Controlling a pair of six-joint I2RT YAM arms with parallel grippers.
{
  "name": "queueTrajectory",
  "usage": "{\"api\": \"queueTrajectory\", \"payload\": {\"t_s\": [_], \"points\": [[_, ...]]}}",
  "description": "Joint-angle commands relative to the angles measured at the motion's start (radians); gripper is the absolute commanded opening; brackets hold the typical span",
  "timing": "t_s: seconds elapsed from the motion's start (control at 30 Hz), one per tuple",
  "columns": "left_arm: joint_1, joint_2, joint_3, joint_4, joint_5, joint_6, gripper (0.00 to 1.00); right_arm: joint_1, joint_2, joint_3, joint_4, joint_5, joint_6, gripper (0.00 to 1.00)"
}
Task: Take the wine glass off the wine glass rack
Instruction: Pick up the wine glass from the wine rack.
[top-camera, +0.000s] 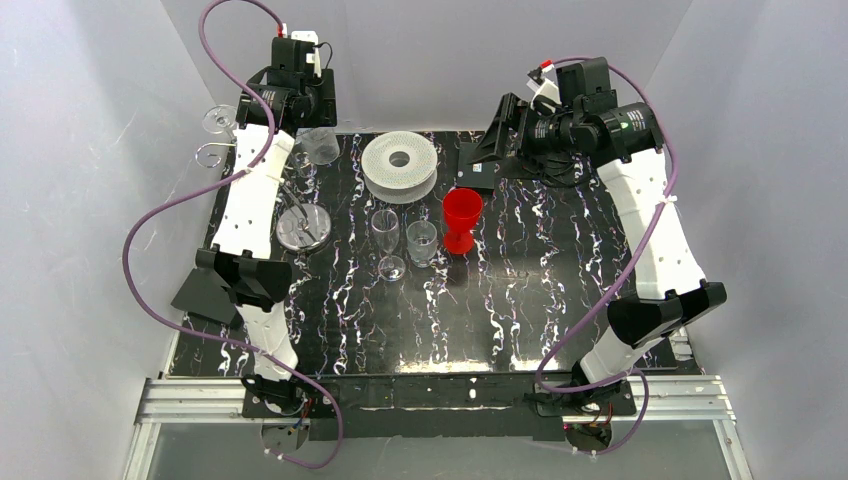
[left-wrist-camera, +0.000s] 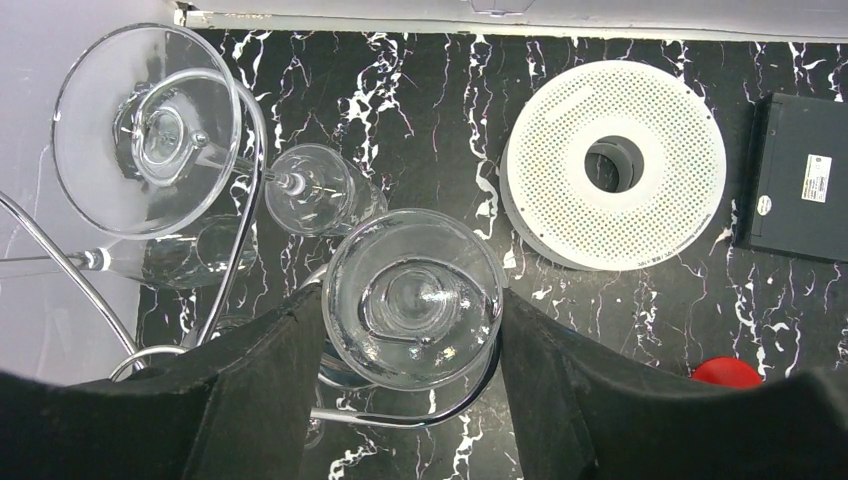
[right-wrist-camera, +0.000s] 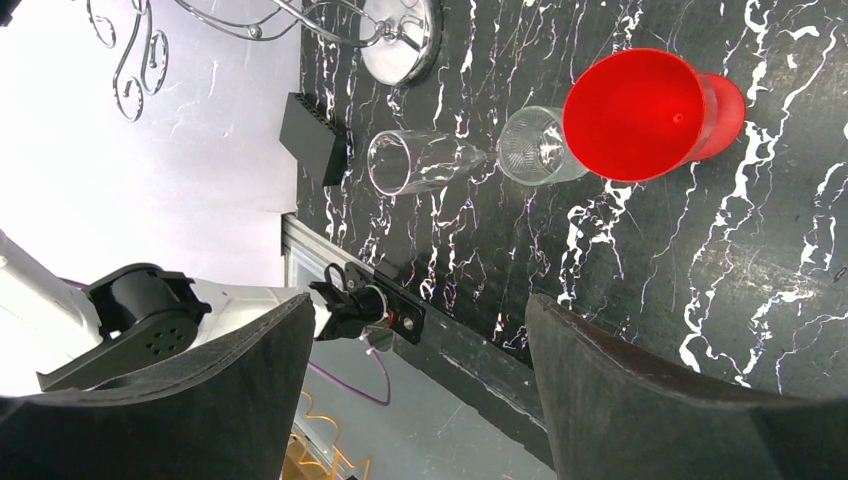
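Observation:
The wine glass (left-wrist-camera: 413, 297) hangs foot-up in a curved wire arm (left-wrist-camera: 420, 418) of the wine glass rack, a silver wire tree on a chrome disc base (top-camera: 302, 227). Looking down from the left wrist, I see its round foot between my black fingers (left-wrist-camera: 250, 400), which touch its left and right edges. My left gripper (left-wrist-camera: 410, 340) is shut on it at the back left of the table (top-camera: 305, 110). Two more glasses (left-wrist-camera: 145, 130) (left-wrist-camera: 320, 190) hang beside it. My right gripper (right-wrist-camera: 420, 350) hovers open and empty at the back right (top-camera: 490, 145).
A white ribbed spool (top-camera: 400, 165) lies at the back centre. A red cup (top-camera: 462, 218), a small tumbler (top-camera: 421, 240) and a tall flute (top-camera: 386, 240) stand mid-table. A black box (left-wrist-camera: 800, 175) sits right of the spool. A black wedge (top-camera: 205, 290) lies at the left edge.

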Motion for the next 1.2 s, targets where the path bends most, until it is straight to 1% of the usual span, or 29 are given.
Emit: {"api": "queueTrajectory", "payload": {"t_s": [0.0,0.13,0.2,0.27,0.4,0.77,0.93,1.17], "points": [[0.013,-0.020,0.012,0.020,-0.038,-0.005,0.59,-0.011,-0.001,0.047,0.005,-0.018,-0.022,0.84],[0.016,-0.006,0.038,0.018,-0.034,-0.010,0.60,-0.015,0.000,0.053,0.004,-0.017,-0.025,0.84],[0.017,0.005,0.052,0.013,-0.036,-0.013,0.67,-0.016,0.001,0.056,0.004,-0.016,-0.026,0.84],[0.019,0.007,0.054,0.018,-0.037,-0.014,0.70,-0.018,0.000,0.059,0.004,-0.014,-0.026,0.84],[0.023,0.010,0.054,0.029,-0.043,-0.011,0.71,-0.019,-0.003,0.059,0.003,-0.012,-0.028,0.84],[0.032,0.006,0.047,0.033,-0.039,-0.013,0.59,-0.021,-0.003,0.062,0.002,-0.011,-0.029,0.84],[0.032,-0.015,0.009,0.045,-0.036,-0.027,0.48,-0.021,-0.007,0.056,0.003,-0.011,-0.030,0.84],[0.031,-0.020,0.008,0.059,-0.014,-0.056,0.34,-0.021,-0.006,0.053,0.002,-0.018,-0.028,0.84]]}}
